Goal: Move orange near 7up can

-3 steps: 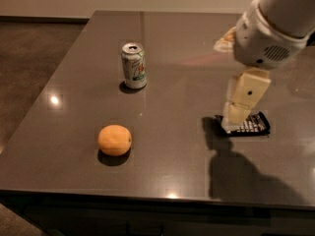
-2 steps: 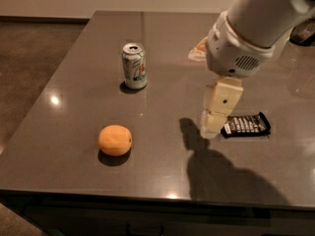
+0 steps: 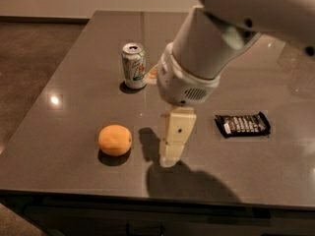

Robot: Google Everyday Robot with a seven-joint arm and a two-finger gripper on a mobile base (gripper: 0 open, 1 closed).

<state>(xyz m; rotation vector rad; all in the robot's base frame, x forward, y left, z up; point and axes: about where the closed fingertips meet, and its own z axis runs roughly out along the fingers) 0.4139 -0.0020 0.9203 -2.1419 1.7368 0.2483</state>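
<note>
The orange point(image 3: 115, 140) sits on the dark grey table point(image 3: 74, 97) near its front left. The 7up can point(image 3: 134, 66) stands upright farther back, well apart from the orange. My gripper point(image 3: 173, 149) hangs from the big white arm over the table's front middle, a short way to the right of the orange and above the surface. It holds nothing that I can see.
A flat black snack wrapper point(image 3: 242, 124) lies on the table to the right of the gripper. The table's front edge point(image 3: 147, 193) runs just below the orange and gripper. Brown floor lies to the left of the table.
The arm has swung left across the table, from over the black wrapper to a spot just right of the orange. The orange, can and wrapper have not moved.
</note>
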